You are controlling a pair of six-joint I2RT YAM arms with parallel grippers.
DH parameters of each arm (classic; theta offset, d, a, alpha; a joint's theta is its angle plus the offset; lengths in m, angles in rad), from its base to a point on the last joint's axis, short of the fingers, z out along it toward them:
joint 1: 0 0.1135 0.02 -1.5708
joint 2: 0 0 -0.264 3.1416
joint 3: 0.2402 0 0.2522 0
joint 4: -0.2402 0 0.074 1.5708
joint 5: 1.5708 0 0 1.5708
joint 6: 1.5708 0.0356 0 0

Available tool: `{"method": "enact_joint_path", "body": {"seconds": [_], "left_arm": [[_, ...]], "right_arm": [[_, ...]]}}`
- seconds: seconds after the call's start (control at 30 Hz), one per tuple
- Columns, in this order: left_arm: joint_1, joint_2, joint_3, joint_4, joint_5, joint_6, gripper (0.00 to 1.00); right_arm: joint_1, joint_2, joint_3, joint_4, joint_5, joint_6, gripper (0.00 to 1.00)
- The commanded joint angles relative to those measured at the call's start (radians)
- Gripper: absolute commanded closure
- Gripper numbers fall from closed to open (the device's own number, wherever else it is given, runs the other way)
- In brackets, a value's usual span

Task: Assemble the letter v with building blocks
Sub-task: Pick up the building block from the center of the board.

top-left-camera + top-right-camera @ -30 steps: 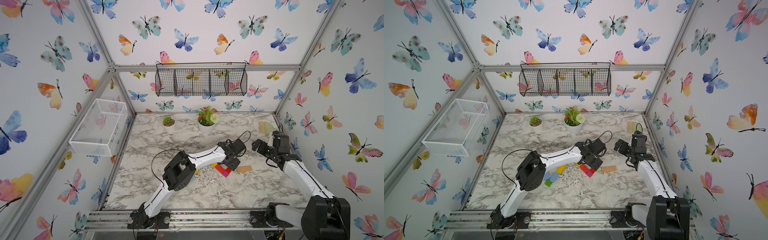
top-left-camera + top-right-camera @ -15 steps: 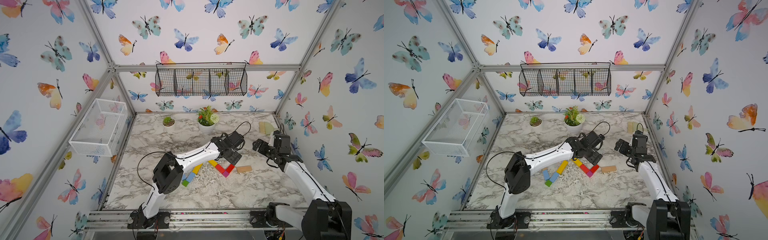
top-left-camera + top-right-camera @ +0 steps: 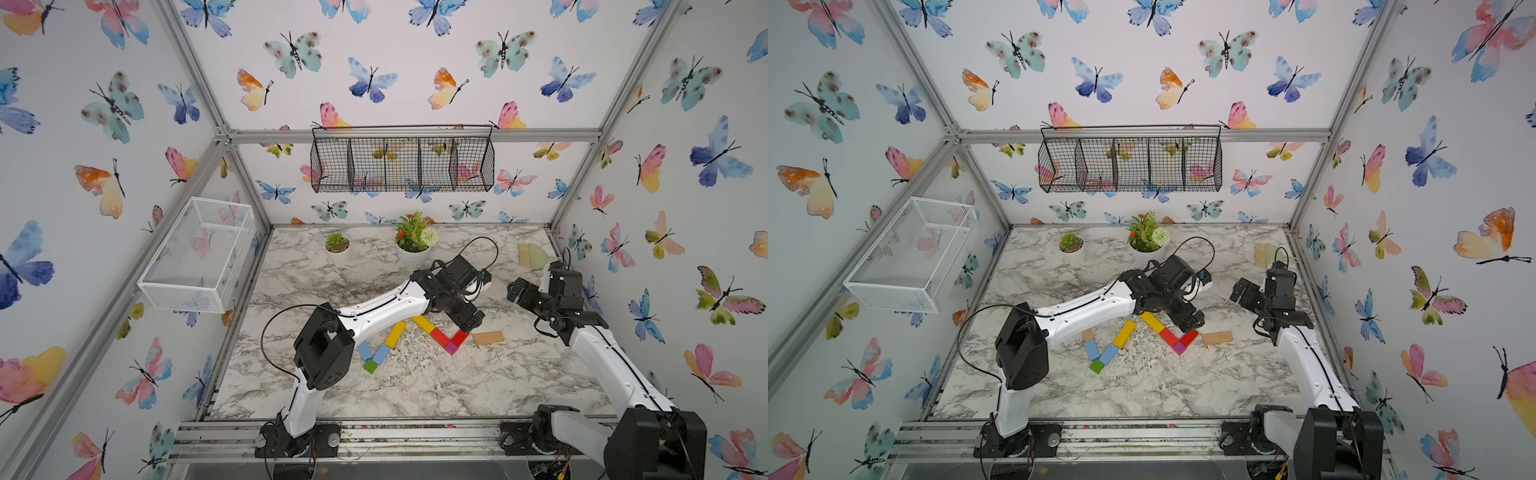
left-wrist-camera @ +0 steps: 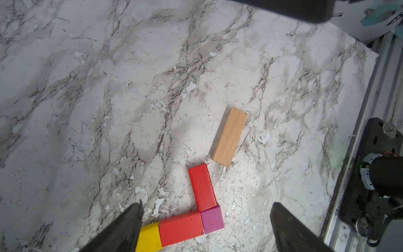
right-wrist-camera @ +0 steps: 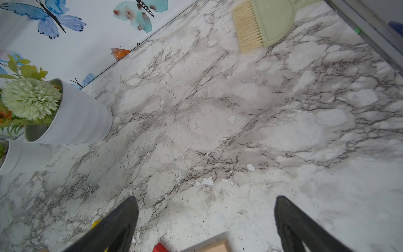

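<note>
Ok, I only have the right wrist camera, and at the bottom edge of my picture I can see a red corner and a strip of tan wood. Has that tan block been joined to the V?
Observer: No. The tan block lies flat by itself, with a small gap between it and the nearest red block.
Operator: What is joined to that red block?
Observer: A magenta cube sits at its lower end. From the cube, a second red block and a yellow block run up the other way in one line.
Operator: Is the left gripper carrying anything?
Observer: No. The left gripper is open above those blocks, with nothing between its fingers.
</note>
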Motion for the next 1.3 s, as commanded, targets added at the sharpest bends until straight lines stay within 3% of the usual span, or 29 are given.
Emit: {"method": "enact_joint_path", "body": {"seconds": [0.0, 0.57, 0.73, 0.97, 1.27], "left_arm": [[-0.024, 0.05, 0.03, -0.07, -0.047, 0.076, 0.08], [-0.084, 0.195, 0.171, -0.085, -0.111, 0.11, 0.1], [-0.087, 0.219, 0.191, -0.084, -0.109, 0.118, 0.11], [-0.09, 0.26, 0.212, -0.08, -0.094, 0.121, 0.12], [-0.103, 0.284, 0.237, -0.048, -0.064, 0.135, 0.12]], "right_arm": [[-0.004, -0.033, -0.016, -0.009, 0.04, 0.021, 0.01], [-0.003, -0.207, -0.024, -0.053, 0.142, 0.114, 0.01], [-0.003, -0.329, -0.023, -0.087, 0.231, 0.15, 0.01], [-0.003, -0.391, 0.05, -0.118, 0.337, 0.159, 0.01], [-0.003, -0.369, 0.137, -0.005, 0.22, 0.1, 0.01]]}}
